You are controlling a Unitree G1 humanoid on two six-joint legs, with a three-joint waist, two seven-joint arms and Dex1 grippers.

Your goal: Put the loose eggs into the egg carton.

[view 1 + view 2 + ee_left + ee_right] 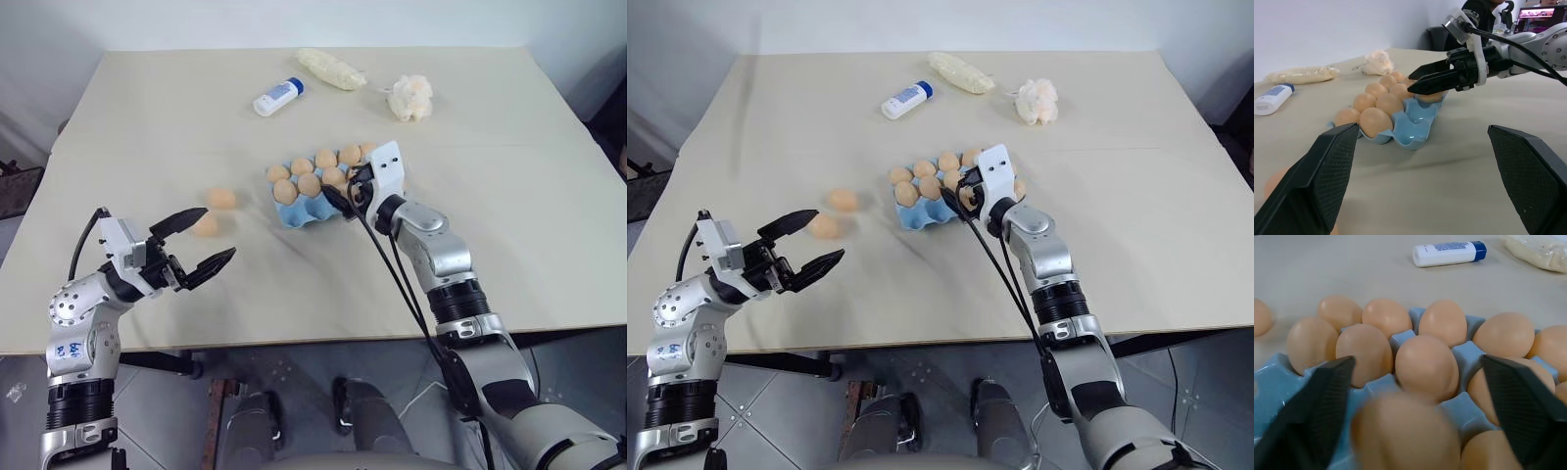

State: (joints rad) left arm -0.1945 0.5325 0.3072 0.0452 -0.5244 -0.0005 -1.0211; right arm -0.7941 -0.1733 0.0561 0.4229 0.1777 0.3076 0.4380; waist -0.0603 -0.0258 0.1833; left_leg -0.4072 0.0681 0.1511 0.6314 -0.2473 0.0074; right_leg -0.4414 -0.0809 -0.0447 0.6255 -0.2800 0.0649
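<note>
The light blue egg carton [294,217] sits mid-table with several tan eggs in its cups. Two loose eggs [221,199] [205,226] lie on the table just left of it. My right gripper [343,191] hovers over the carton's near right end, fingers apart. In the right wrist view a blurred egg [1405,431] lies between the open fingers [1317,416], touching neither, just above the carton. My left gripper [218,232] is open and empty, near the table's front left, a little in front of the nearer loose egg.
At the back of the table lie a white bottle with a blue cap [278,97], a pale yellow bag [331,69] and a white fluffy wad [410,97]. The table's front edge [294,338] runs just behind my left wrist.
</note>
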